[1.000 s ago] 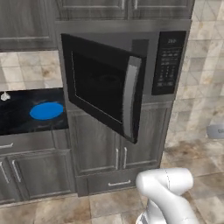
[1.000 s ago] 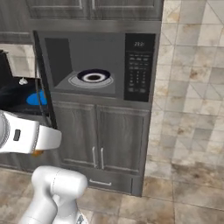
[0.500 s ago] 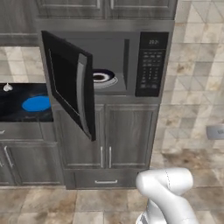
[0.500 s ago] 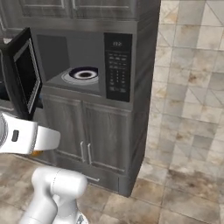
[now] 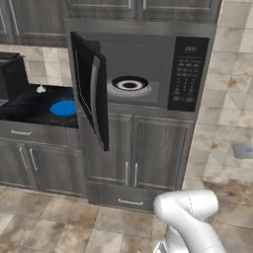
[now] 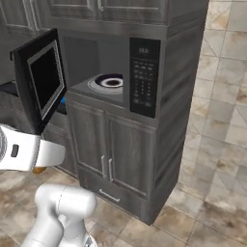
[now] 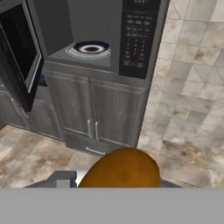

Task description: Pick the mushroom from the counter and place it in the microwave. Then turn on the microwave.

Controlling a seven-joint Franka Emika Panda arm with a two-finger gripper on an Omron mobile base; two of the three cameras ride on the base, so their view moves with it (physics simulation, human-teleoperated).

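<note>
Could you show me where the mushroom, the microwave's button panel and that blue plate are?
mushroom (image 7: 120, 168): hand view, on its orange-brown cap.
button panel (image 5: 186, 74): left base view, on the keypad.
blue plate (image 5: 64, 107): left base view, on its flat middle.

Both base views look forward and down from behind the arm, left and right, sharing the open microwave (image 5: 141, 74); the hand view faces it from lower down.

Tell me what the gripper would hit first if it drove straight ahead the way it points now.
Probably the cabinet doors below the microwave, not its open cavity. The hand view centres on those doors, with the mushroom held low in front. Depth is unclear, and bare floor lies between.
</note>
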